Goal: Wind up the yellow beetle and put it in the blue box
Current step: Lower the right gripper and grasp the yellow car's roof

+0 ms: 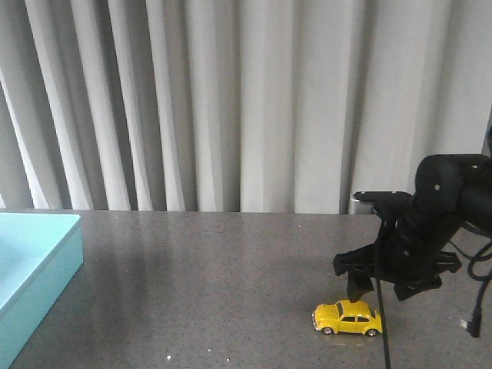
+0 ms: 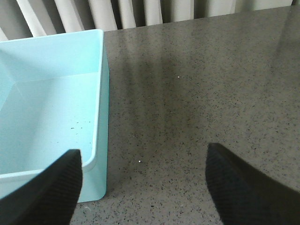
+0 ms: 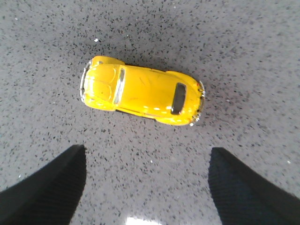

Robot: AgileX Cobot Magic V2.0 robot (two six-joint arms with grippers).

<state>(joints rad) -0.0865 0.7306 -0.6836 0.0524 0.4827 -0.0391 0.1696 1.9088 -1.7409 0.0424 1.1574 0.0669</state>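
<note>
One yellow beetle (image 1: 347, 318), one blue box (image 1: 34, 273), well apart.

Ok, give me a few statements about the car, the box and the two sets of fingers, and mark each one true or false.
1. The yellow beetle stands on its wheels on the table. True.
2. The yellow beetle is inside the blue box. False: it sits on the bare table, far to the right of the box.
3. The right gripper has its fingers spread open, holding nothing. True.
4. The left gripper is clamped on the box wall. False: its fingers are open, and contact with the box cannot be told.
5. The blue box holds a second toy. False: no toy shows inside it.
</note>
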